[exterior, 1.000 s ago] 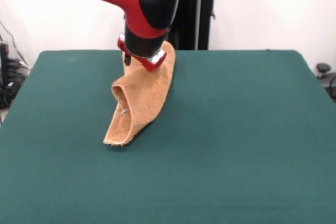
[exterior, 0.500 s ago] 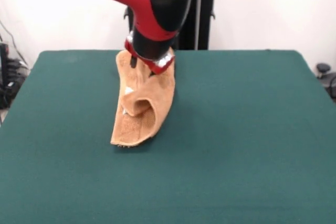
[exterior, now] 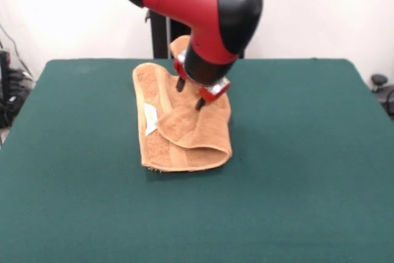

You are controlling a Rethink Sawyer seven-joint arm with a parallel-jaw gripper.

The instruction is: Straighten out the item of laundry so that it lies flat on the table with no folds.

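The item of laundry [exterior: 184,143], an orange-tan towel, lies folded over on itself in the middle of the table [exterior: 295,183]. A white label [exterior: 149,119] shows on its left part, and a thick fold runs along its near edge. Its far end rises behind the red and black arm, higher than the table's far edge. My gripper [exterior: 190,94] hangs over the towel's upper middle, its two dark fingertips [exterior: 180,84] pointing down at the cloth. It appears open, with the fingertips apart over the towel.
Green table surface stretches to all sides of the towel, widest at the right and front. Dark cables [exterior: 9,100] hang off the left edge and a small dark object [exterior: 378,81] sits beyond the right edge.
The arm swung to the right and lower, dragging the towel's raised end along. The hanging towel has spread down onto the table, wider and flatter than before.
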